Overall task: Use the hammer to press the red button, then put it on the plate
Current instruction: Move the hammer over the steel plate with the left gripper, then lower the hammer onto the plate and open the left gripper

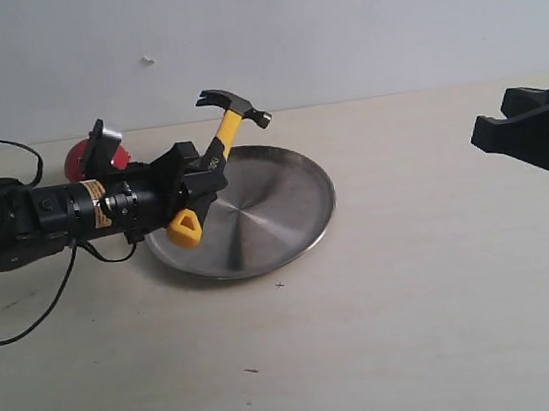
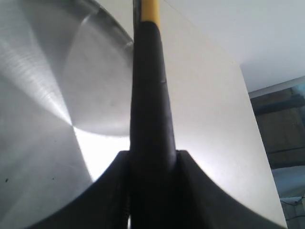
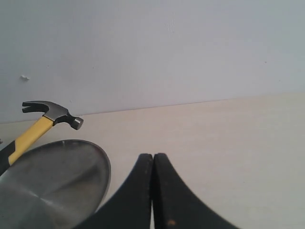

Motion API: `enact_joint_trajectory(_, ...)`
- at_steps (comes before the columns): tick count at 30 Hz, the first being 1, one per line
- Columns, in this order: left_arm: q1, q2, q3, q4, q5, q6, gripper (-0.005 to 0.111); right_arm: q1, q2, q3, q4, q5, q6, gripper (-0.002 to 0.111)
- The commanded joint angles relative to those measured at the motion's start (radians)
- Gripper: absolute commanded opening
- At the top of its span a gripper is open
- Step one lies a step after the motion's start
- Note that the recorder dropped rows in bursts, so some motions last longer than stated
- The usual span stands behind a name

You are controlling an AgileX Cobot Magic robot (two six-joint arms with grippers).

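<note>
My left gripper (image 1: 204,177) is shut on the black grip of the hammer (image 1: 228,129) and holds it above the left part of the silver plate (image 1: 285,209). The dark head points up and to the right, the yellow loop hangs low. In the left wrist view the hammer handle (image 2: 151,95) runs up between the fingers (image 2: 102,191), over the plate (image 2: 43,109). The red button (image 1: 75,163) lies behind the left arm, mostly hidden. My right gripper (image 3: 153,158) is shut and empty, off at the right edge, and sees the hammer (image 3: 50,116) and plate (image 3: 52,186).
A black cable (image 1: 29,318) trails from the left arm over the table's left side. A pale wall stands behind the light wooden tabletop (image 1: 424,298).
</note>
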Motion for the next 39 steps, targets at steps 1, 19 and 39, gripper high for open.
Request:
enact_joint_trajectory(1, 0.006, 0.010, -0.020, -0.047, -0.081, 0.032, 0.000, 0.000, -0.003, 0.003, -0.004, -0.008, -0.001, 0.000)
enact_joint_trajectory(19, 0.006, 0.052, -0.028, -0.075, -0.075, 0.032, 0.000, 0.000, -0.003, 0.003, -0.007, -0.008, -0.001, 0.000)
enact_joint_trajectory(39, -0.006, 0.053, -0.028, -0.012, -0.028, 0.058, 0.005, 0.000, -0.003, 0.003, -0.009, -0.008, -0.001, 0.000)
